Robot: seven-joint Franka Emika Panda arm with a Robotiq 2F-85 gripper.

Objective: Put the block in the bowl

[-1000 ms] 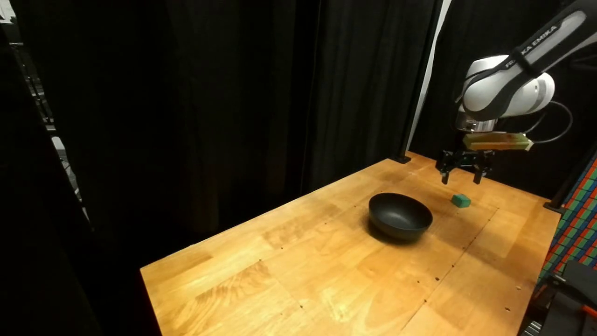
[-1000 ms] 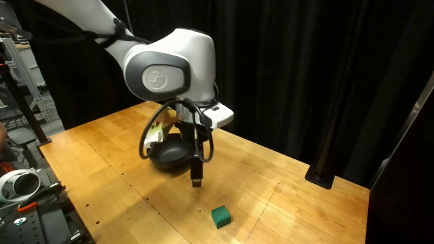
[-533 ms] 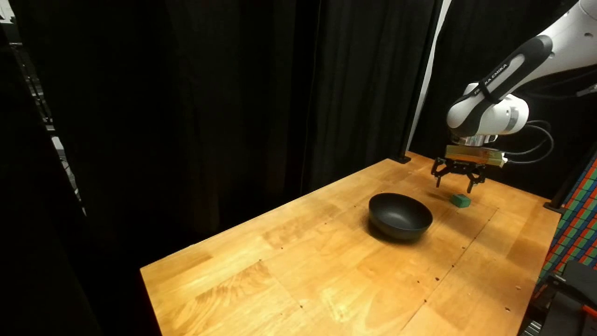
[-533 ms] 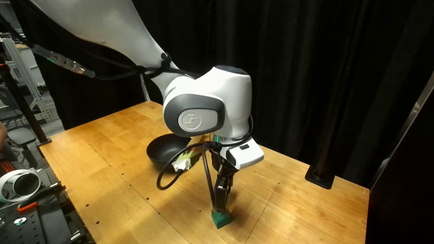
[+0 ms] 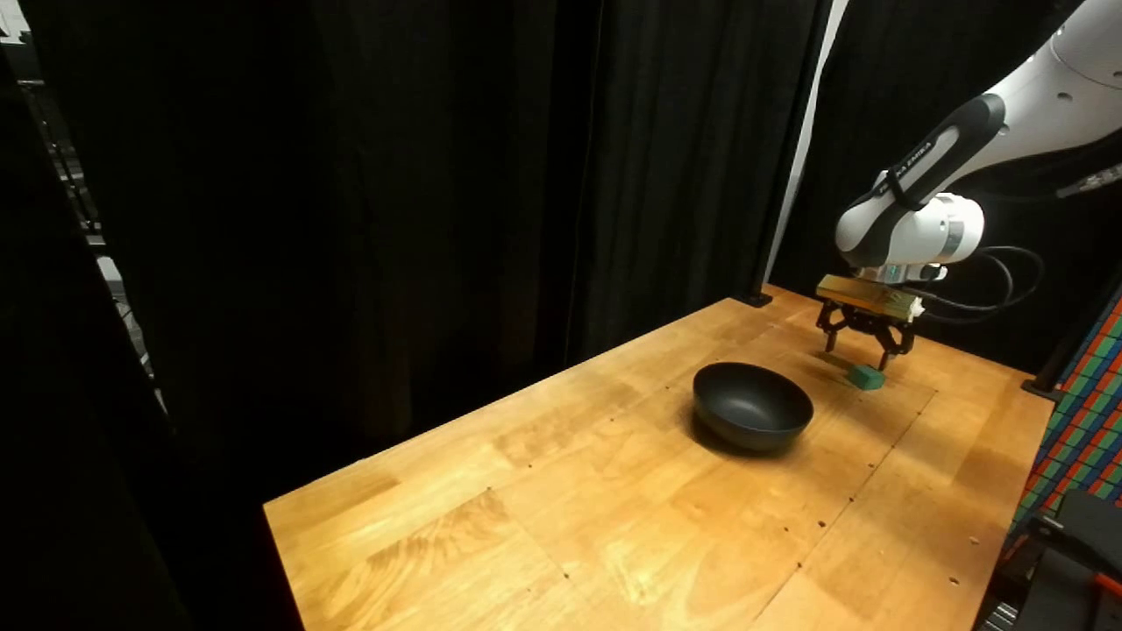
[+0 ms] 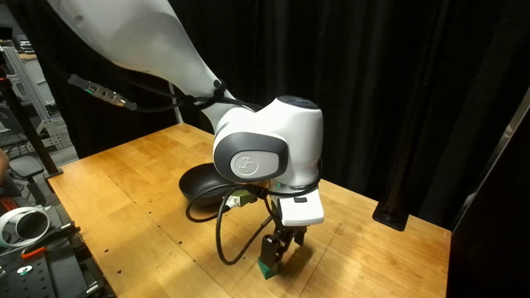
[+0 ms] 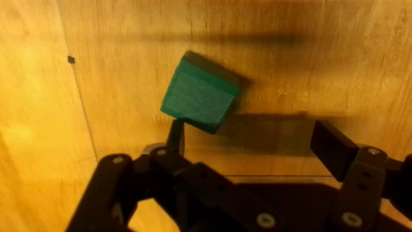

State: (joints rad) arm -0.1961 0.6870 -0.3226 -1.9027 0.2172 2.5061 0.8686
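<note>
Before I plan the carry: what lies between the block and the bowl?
Only bare wooden tabletop lies between the green block and the black bowl, in an exterior view.

Robot arm (image 5: 1034, 109): in an exterior view, small pale letters (image 5: 915, 159) say "KA EMIKA" on its dark stripe (image 5: 983, 111). They are a bit blurry.
Black strap (image 5: 901, 191): it goes around the arm there, and the letters near it are hard to read.
Round badge (image 6: 246, 165): in an exterior view, on the pale patch (image 6: 269, 163) of the grey joint cover (image 6: 248, 142). It has a raised picture, too small to tell what of.
</note>
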